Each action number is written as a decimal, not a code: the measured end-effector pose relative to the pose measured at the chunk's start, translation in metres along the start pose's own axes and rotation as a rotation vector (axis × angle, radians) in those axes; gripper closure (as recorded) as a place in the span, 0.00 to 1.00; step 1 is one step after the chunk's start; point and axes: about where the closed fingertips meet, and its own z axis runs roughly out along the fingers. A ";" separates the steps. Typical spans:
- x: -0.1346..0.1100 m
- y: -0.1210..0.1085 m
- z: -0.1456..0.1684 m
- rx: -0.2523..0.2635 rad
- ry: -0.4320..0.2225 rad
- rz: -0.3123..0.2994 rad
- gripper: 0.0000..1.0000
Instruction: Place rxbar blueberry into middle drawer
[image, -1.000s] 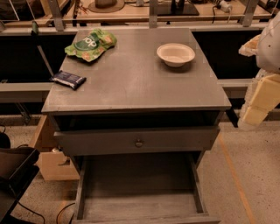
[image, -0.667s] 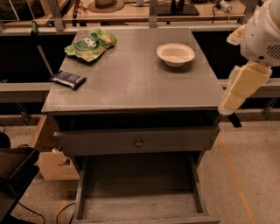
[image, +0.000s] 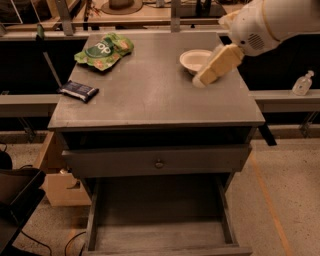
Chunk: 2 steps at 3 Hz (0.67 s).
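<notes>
The rxbar blueberry (image: 78, 91), a dark navy flat bar, lies on the left edge of the grey cabinet top (image: 150, 95). The middle drawer (image: 160, 227) is pulled out low at the front, and its bare plank floor shows with nothing in it. My gripper (image: 201, 80) reaches in from the upper right on a cream-coloured arm (image: 260, 25). It hovers over the right part of the top, just in front of the white bowl (image: 192, 58) and far to the right of the bar.
A green snack bag (image: 104, 50) lies at the back left of the top. A closed drawer front with a round knob (image: 159, 163) sits above the open drawer. A cardboard box (image: 62, 187) stands on the floor at the left. A small bottle (image: 302, 84) stands on the right ledge.
My arm has swung from beside the cabinet's right side leftward, over the top, and now ends next to the bowl. The bar, the bag and the drawers have not moved.
</notes>
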 end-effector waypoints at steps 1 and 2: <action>-0.035 -0.006 0.050 -0.063 -0.227 0.021 0.00; -0.039 -0.001 0.061 -0.092 -0.261 0.034 0.00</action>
